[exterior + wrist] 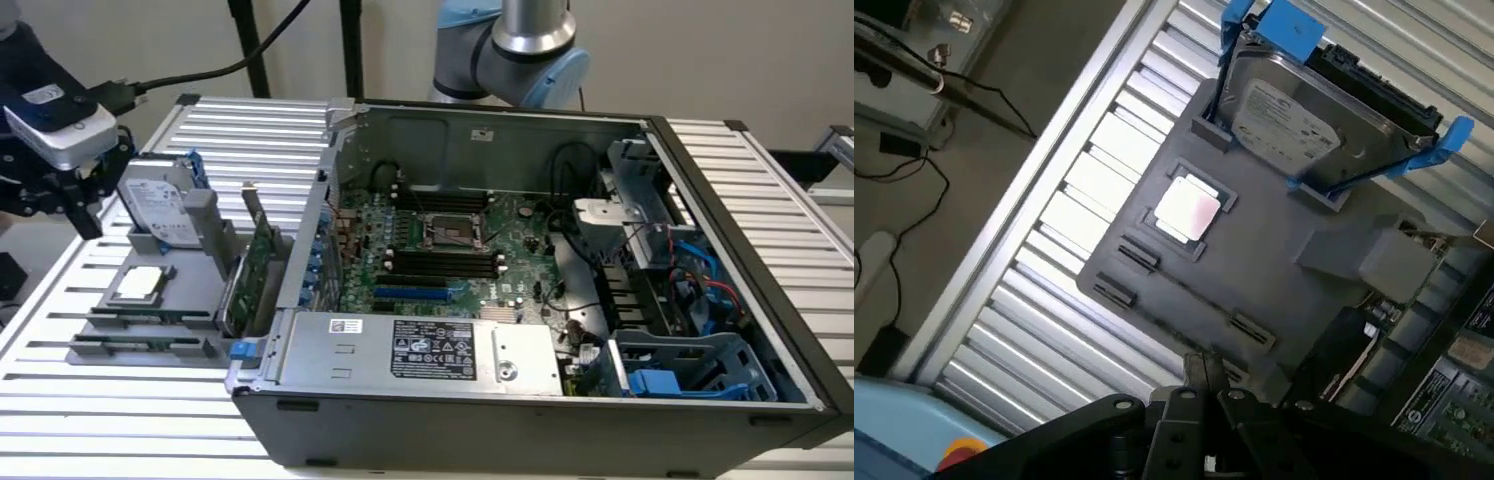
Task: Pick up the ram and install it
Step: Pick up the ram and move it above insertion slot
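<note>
The gripper (pixel 1205 372) has its jaws drawn together, tip against tip, with only a thin dark line between them. In the wrist view the tips hang over one edge of a grey holder (pixel 1274 250), close to the end clip (pixel 1249 330) of a long narrow slot. A second slot runs beside the first, with its own clips (pixel 1139 255).

I cannot pick out the ram with certainty. Each slot shows only as a thin dark line, and I cannot tell whether a stick sits in either.

Further in on the holder, a square processor chip (pixel 1189 208) lies flat in its recess. Past it a silver hard drive (pixel 1294 120) stands tilted in blue rails (pixel 1289 25).

In the exterior view the gripper (pixel 88 228) is at the exterior view's left, above the holder (pixel 174 300) and just beside the hard drive (pixel 158 205). A pale camera box (pixel 60 120) is mounted over it. The chip (pixel 140 285) sits below the drive, and a green expansion card (pixel 258 270) stands upright at the holder's right edge — hard against the open computer case (pixel 534 430).

Inside the case the motherboard (pixel 521 225) lies flat, with a row of black memory slots (pixel 434 262) near its middle. A silver power supply (pixel 414 350) lies along the near wall. The base of the arm (pixel 527 50) rises behind the case.

Holder and case both rest on a slatted metal table (pixel 134 420).
</note>
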Tool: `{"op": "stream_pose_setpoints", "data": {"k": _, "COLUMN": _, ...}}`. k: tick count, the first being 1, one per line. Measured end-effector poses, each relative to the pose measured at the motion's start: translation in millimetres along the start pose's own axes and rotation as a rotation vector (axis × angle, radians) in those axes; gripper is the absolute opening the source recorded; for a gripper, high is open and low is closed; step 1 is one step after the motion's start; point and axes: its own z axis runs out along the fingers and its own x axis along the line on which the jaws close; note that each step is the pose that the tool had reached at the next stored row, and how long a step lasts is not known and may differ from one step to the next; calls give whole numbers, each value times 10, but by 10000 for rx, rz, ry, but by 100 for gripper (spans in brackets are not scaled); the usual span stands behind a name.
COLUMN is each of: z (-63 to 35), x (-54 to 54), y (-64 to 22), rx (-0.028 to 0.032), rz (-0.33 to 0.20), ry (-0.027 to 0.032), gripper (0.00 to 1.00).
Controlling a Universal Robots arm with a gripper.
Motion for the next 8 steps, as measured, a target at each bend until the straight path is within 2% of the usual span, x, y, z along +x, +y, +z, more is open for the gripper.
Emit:
{"op": "stream_pose_setpoints", "data": {"k": 4, "z": 13, "x": -1, "y": 0, "rx": 22, "rz": -734, "ry": 49, "gripper": 0}}
{"op": "stream_pose_setpoints", "data": {"k": 8, "z": 43, "x": -1, "y": -1, "rx": 41, "rz": -1556, "ry": 73, "gripper": 0}}
